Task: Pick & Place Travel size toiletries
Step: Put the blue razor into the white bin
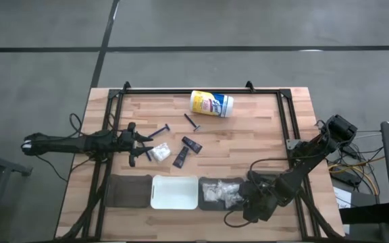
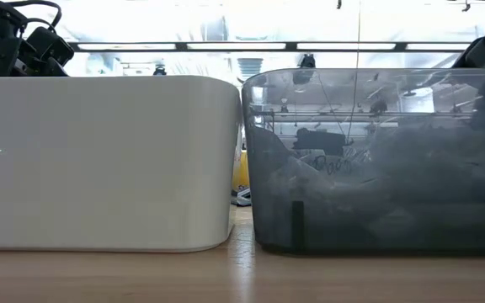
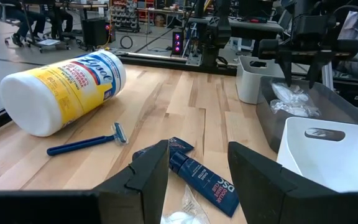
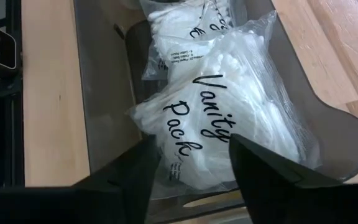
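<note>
Loose toiletries lie flat on the wooden table: three razors (image 1: 161,130) (image 1: 193,122), two black tubes (image 1: 192,145) (image 1: 180,157) and a white packet (image 1: 157,153). My left gripper (image 1: 140,140) (image 3: 197,168) waits open just left of them, nothing between its fingers. My right gripper (image 1: 245,197) (image 4: 194,168) hangs open over the translucent grey bin (image 1: 211,180) at the near edge. A white "Vanity Pack" packet (image 4: 222,106) lies in that bin on top of another packet (image 4: 185,31), with my right fingers on either side of its near end. My right gripper slants down into the grey bin, its open fingers (image 4: 135,168) standing on either side of the top packet's near end (image 4: 185,155). I cannot tell whether they touch it. The packet lies on the other packets in the bin.
A yellow-and-white wipes canister (image 1: 211,103) lies on its side at the far edge. A white bin (image 1: 174,192) and a dark grey bin (image 1: 128,190) stand left of the translucent one. A black frame (image 1: 201,90) borders the table. Bare wood shows at the centre right.
</note>
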Controlling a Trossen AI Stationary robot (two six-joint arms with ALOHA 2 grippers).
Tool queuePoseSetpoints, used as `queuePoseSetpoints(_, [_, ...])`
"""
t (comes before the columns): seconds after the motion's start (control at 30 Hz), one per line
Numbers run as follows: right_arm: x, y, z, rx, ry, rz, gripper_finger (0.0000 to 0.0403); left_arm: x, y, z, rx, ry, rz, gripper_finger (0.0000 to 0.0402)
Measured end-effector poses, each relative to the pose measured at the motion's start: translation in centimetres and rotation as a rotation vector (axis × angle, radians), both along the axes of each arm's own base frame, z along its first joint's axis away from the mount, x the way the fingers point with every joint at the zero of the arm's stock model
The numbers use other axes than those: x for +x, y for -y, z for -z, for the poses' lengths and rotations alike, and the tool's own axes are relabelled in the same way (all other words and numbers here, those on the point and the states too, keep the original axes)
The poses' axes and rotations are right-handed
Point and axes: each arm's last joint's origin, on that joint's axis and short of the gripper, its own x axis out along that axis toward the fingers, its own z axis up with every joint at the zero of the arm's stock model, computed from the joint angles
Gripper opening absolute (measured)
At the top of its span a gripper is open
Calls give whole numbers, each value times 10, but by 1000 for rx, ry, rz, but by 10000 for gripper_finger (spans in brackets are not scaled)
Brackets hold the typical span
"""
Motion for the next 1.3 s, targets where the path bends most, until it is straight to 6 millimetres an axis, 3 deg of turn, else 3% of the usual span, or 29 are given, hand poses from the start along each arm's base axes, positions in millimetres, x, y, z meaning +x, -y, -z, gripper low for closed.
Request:
queuePoseSetpoints(0.23, [4,2,-2,-13,8,-14,255,0,0,0,0,1,0,171])
queuePoseSetpoints(0.57, [42,20,-27,-170,184,-205,304,0,0,0,0,1,0,171])
queuePoseSetpoints(0.67, [49,26,-33,-213,286,-261,315,0,0,0,0,0,0,171])
queuePoseSetpoints(0.9, [51,55,-29,-261,352,-306,333,0,0,0,0,0,0,171])
queuePoseSetpoints(1.03, [44,80,-26,-262,449,-321,340,0,0,0,0,0,0,171])
queuePoseSetpoints(1.3, [-1,130,-13,-277,539,-243,337,0,0,0,0,0,0,171])
